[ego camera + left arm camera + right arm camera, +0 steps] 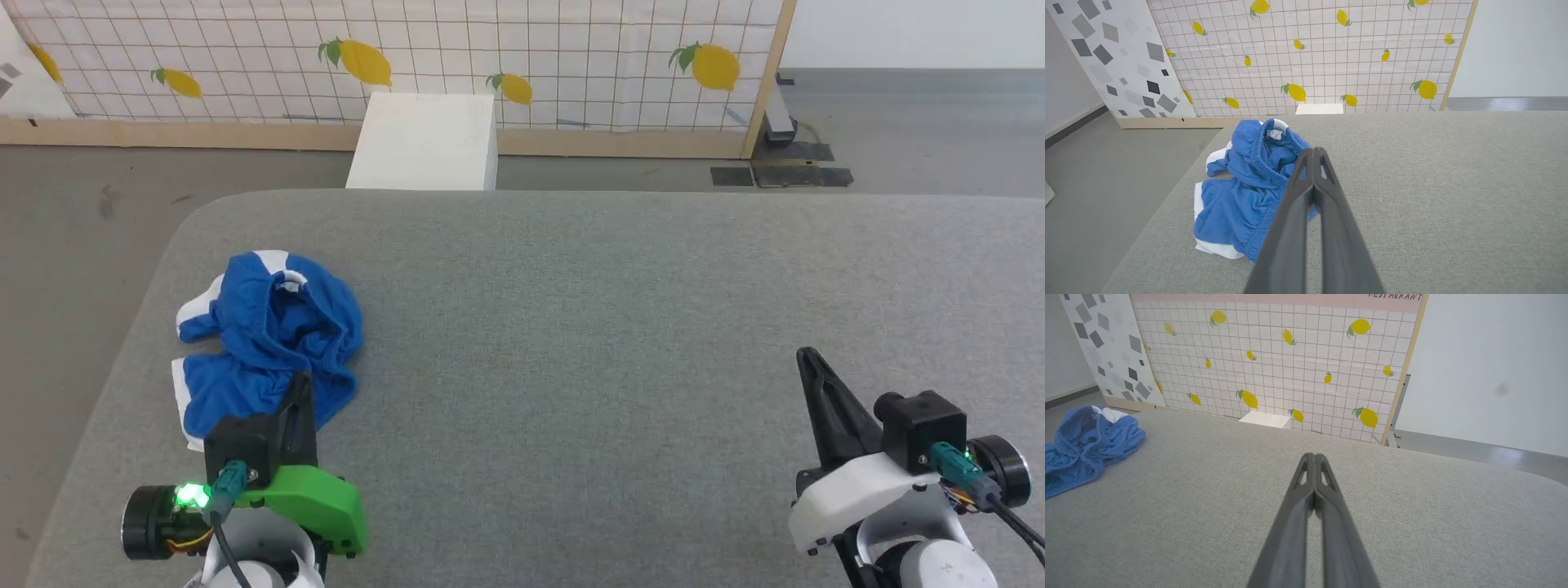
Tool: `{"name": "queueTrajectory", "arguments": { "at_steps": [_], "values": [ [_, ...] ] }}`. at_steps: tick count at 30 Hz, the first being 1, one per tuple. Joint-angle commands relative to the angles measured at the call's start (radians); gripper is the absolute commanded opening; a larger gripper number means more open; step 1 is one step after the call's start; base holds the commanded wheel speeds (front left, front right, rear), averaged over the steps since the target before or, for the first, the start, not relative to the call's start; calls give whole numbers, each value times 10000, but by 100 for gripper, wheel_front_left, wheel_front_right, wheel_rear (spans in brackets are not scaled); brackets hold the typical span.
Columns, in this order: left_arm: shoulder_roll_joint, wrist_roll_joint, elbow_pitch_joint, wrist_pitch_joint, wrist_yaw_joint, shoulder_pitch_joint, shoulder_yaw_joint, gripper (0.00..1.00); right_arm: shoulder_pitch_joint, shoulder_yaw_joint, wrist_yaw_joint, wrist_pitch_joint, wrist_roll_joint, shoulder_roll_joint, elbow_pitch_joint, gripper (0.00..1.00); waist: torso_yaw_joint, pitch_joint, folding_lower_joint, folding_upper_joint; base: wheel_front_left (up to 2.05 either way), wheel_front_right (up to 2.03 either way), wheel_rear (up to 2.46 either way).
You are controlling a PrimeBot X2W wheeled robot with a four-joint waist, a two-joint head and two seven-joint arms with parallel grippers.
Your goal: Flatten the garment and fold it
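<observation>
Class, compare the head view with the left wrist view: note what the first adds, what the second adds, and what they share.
Head view adds: the right claw, shut above the bare grey table, and dark floor patches.
Left wrist view adds: a dark skirting strip along the side wall, and much of a panel with grey shapes.
Shared: the crumpled blue shorts, the shut left claw pointing towards them, the lemon backdrop and a white box.
</observation>
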Motion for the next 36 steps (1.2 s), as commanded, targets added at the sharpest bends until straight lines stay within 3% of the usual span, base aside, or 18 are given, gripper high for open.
{"name": "queueTrajectory", "arguments": {
  "at_steps": [1,19,20,36],
  "values": [
    [-36,129,-24,14,-9,99,28,0,138,-11,-15,1,-62,-4,-51,0,0,0,0,0,0,0,0],
    [-36,129,-24,14,-9,99,28,0,138,-11,-15,1,-62,-4,-51,0,0,0,0,0,0,0,0],
    [0,-1,0,-1,0,1,-2,100,1,0,0,-1,2,0,0,100,0,0,0,0,0,0,0],
    [-4,-253,55,-267,91,59,-202,100,136,-66,-2,-269,373,0,71,100,15,0,0,0,0,0,0]
  ]
}}
